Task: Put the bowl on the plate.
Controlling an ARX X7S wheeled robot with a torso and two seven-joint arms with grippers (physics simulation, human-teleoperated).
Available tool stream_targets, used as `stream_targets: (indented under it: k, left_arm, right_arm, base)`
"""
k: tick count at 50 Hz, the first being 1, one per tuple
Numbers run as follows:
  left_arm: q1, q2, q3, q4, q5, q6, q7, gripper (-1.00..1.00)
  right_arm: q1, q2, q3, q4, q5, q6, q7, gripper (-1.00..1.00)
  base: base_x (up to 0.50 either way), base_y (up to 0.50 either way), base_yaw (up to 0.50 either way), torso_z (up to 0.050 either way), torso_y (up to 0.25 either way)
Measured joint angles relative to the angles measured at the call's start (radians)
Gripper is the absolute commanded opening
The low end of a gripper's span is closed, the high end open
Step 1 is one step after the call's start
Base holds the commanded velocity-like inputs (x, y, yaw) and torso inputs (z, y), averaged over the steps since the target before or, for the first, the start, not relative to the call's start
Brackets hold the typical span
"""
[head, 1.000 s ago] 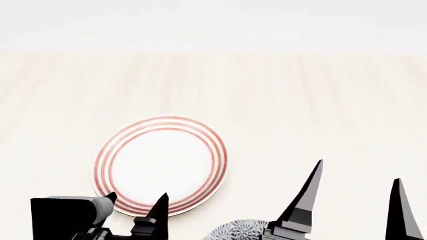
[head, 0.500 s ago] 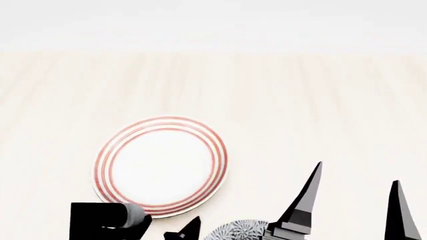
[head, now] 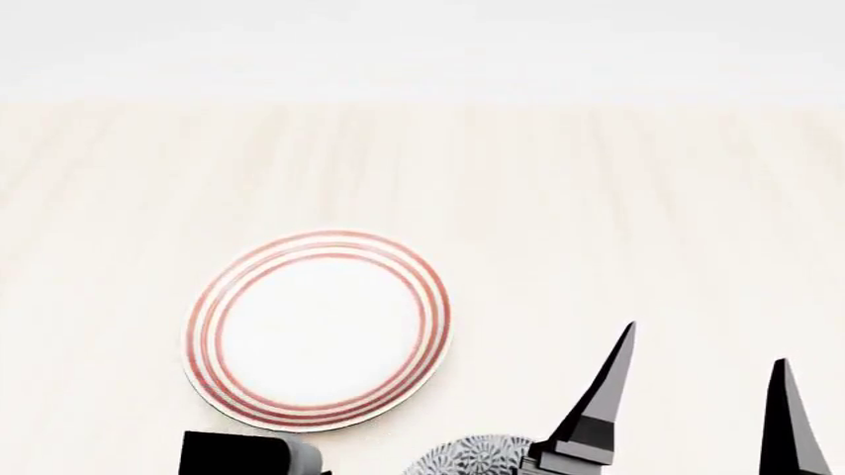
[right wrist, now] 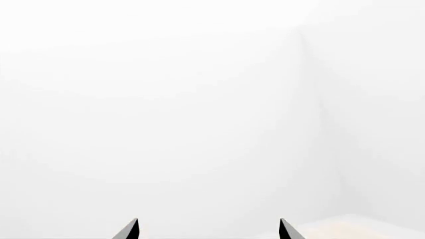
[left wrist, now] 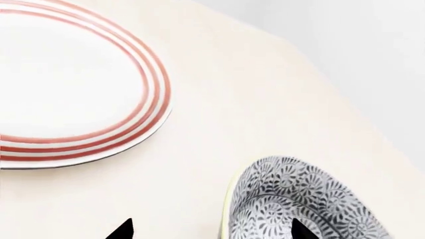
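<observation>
The white plate (head: 319,330) (left wrist: 66,79) with three red rings lies flat on the pale wooden table. The grey-and-white floral bowl (head: 470,457) (left wrist: 299,204) stands at the near edge, to the plate's right. My left gripper (left wrist: 209,230) is open: one fingertip is over the bare table, the other over the bowl, so the bowl's rim lies between them. In the head view of the left arm only the black body (head: 251,455) shows at the bottom. My right gripper (head: 700,396) (right wrist: 208,228) is open and raised, pointing at a blank white wall, holding nothing.
The pale wooden table (head: 595,198) stretches far behind the plate to a white wall. In the left wrist view the table's edge (left wrist: 332,79) runs diagonally past the bowl.
My left arm has moved right and toward the near edge, sliding off the plate's lower left toward the bowl; its fingertips have left the head view. The right gripper has barely moved.
</observation>
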Motion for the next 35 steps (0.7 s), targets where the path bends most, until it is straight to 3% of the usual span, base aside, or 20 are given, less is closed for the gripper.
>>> stream_targets:
  k: [35]
  left_arm:
    - [-0.021, -0.029, 0.069, -0.038, -0.041, -0.024, -0.055, 1.0]
  right_arm:
    - [0.001, 0.02, -0.021, 0.003, 0.015, 0.004, 0.017, 1.0]
  base:
    - [0.0, 0.0, 0.0, 0.0, 0.0]
